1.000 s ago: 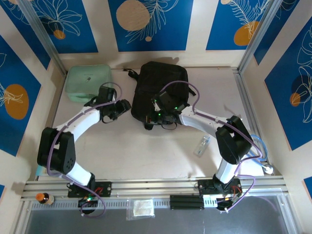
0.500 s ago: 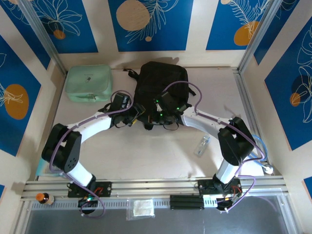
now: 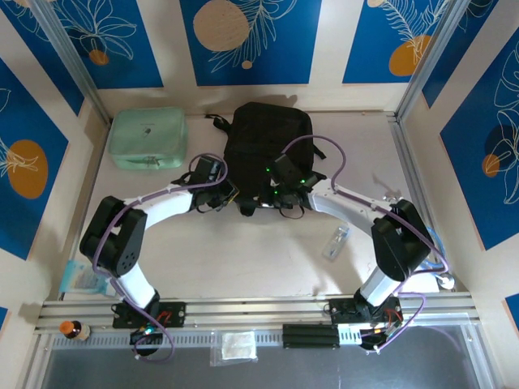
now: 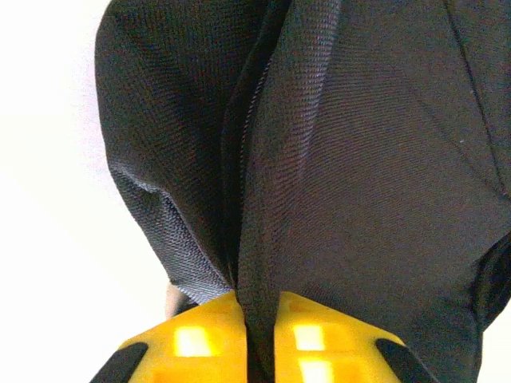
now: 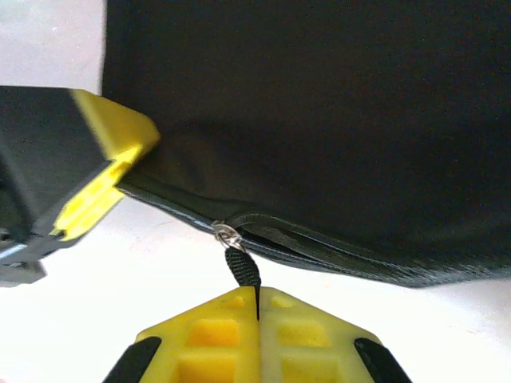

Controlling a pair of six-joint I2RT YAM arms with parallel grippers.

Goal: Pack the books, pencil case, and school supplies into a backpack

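Blue leaf-patterned wall panels [image 3: 251, 40], pale beige tabletop [image 3: 243, 251], aluminium rail [image 3: 243, 308] along near edge

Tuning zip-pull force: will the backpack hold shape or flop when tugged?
Probably floppy: backpack fabric creases where the left gripper pinches it. Looks flat, so likely light; may slide unless pinned. Zipper pull in the right gripper looks like limp cord.

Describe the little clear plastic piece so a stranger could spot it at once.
Start at the big black backpack at the back of the table. Come nearer and rightward: the clear plastic piece lies alone on bare tabletop beside the right arm. It is small, oblong and see-through; its neighbours are large and opaque.
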